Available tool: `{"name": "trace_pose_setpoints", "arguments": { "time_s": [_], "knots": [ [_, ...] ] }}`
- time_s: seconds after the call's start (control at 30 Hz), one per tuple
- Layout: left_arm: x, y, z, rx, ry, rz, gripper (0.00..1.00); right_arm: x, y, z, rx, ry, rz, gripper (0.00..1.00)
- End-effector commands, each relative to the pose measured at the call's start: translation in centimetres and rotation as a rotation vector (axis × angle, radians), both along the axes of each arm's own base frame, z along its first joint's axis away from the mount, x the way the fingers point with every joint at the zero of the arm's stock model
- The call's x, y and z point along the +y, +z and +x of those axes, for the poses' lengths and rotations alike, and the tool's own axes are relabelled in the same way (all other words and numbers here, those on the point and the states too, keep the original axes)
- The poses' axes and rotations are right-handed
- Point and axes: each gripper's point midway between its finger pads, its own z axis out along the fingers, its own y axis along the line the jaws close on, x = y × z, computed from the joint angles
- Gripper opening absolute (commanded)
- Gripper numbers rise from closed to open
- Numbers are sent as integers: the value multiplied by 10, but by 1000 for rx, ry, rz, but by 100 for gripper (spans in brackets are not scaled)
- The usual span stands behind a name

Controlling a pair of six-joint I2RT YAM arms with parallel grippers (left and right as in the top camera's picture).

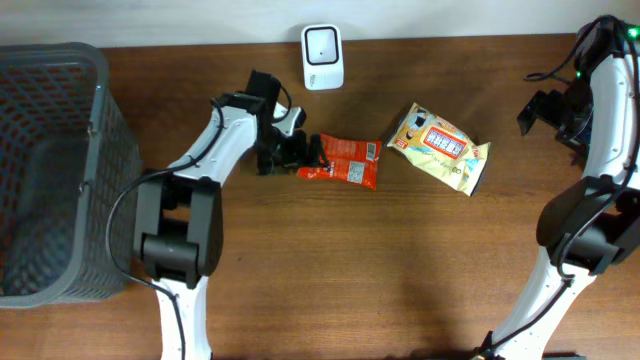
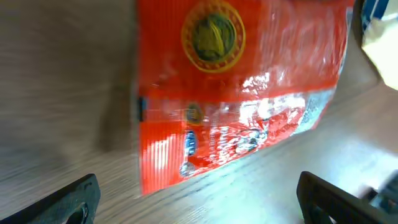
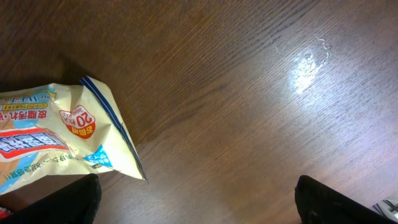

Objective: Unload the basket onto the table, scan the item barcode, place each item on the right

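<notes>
A red snack packet [image 1: 343, 162] lies flat on the wooden table, with a small white patch at its right end. In the left wrist view the red packet [image 2: 242, 87] fills the upper half. My left gripper [image 1: 297, 150] sits at the packet's left edge. Its jaws stand wide open around bare wood, and the left gripper [image 2: 199, 202] holds nothing. A white scanner [image 1: 322, 43] stands at the table's back edge. My right gripper [image 1: 542, 110] hovers at the far right, and the right gripper [image 3: 199, 199] is open over bare table.
A yellow packet [image 1: 440, 146] lies right of the red one, and a corner of the yellow packet [image 3: 68, 134] shows in the right wrist view. A dark mesh basket [image 1: 45, 170] fills the left side of the table.
</notes>
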Motion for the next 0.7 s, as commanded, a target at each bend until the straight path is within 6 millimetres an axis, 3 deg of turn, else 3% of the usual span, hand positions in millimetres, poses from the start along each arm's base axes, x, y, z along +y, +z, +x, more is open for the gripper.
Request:
{"name": "trace_pose_setpoints", "arguments": {
  "time_s": [0.0,0.13,0.17,0.2,0.3,0.4,0.53,0.6,0.67],
  "knots": [
    [-22,-25,-13,104,-23,-140,99,-1,14,2,-41,2,-12,98],
    [-30,-47,-3,86,-31,-190,99,-1,14,2,-41,2,-12,98],
    [-31,-49,-1,77,-32,-191,94,-1,14,2,-41,2,-12,98],
    [-31,-52,3,61,-32,-191,74,-1,14,2,-41,2,-12,98],
    [-35,-52,16,-4,-39,-207,54,-1,14,2,-41,2,-12,98],
    [-27,-60,26,-52,-28,-142,1,-1,14,2,-41,2,-12,98],
    [-16,-54,36,-67,-5,-105,0,-1,14,2,-41,2,-12,98],
    [-5,-33,51,-95,20,-88,0,-1,14,2,-41,2,-12,98],
    [18,4,77,-176,69,-6,0,-1,14,2,-41,2,-12,98]
  ]
}}
